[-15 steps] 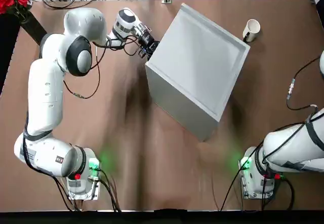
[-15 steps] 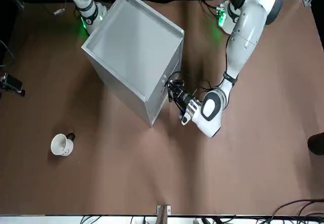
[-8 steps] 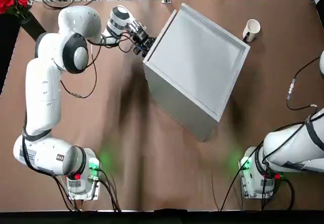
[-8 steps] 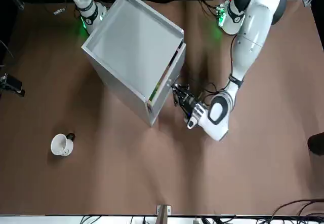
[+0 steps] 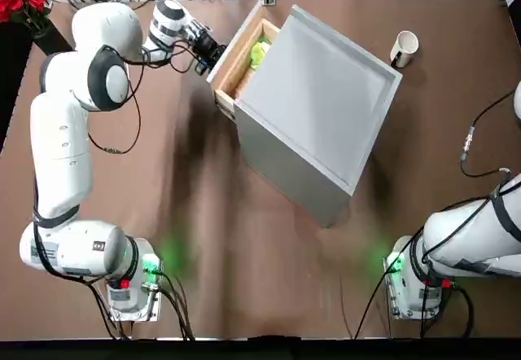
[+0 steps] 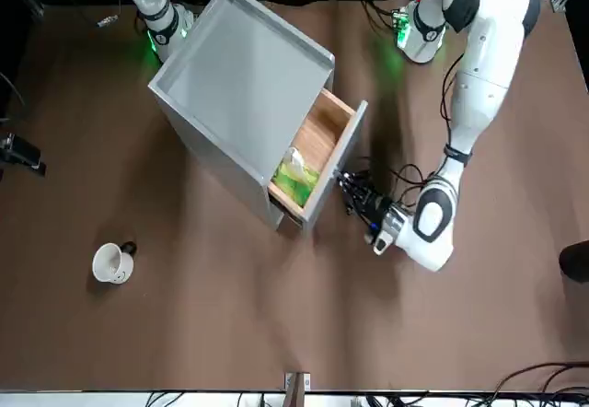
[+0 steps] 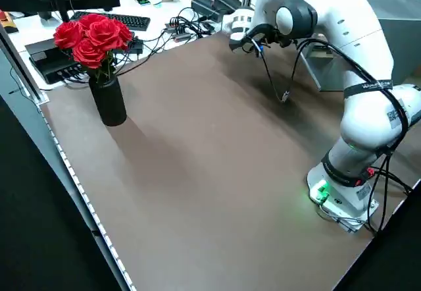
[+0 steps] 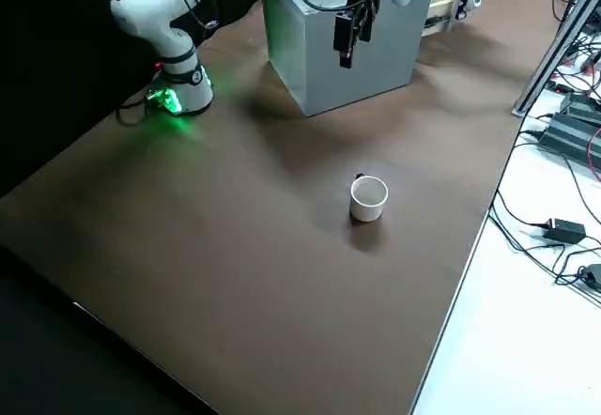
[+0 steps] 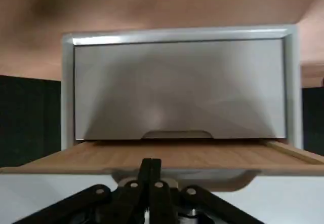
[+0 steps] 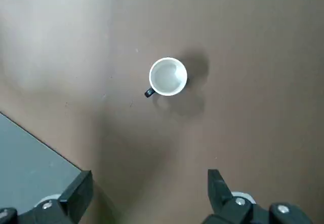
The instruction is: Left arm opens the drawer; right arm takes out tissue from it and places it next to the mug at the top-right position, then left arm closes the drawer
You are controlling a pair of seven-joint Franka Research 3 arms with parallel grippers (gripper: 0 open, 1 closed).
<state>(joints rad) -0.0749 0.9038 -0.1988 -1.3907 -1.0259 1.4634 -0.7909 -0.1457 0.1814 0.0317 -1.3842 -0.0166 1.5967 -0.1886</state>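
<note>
Brown table (image 5: 326, 287) under grey cabinet (image 5: 317, 91). Our left gripper (image 9: 151, 165), fingers together at drawer (image 6: 322, 133) front, beside cabinet, likely for pulling. Green tissue (image 6: 294, 182) inside drawer. Our right gripper (image 10: 150, 186), fingers spread, beyond cabinet near mug (image 10: 168, 76), probably waiting for access.

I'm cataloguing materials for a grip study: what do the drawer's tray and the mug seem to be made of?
The drawer's tray looks like light tan wood, probably unpainted, as grain shows inside. The mug looks like glazed ceramic, given its smooth white surface, though enamel or plastic is possible.
</note>
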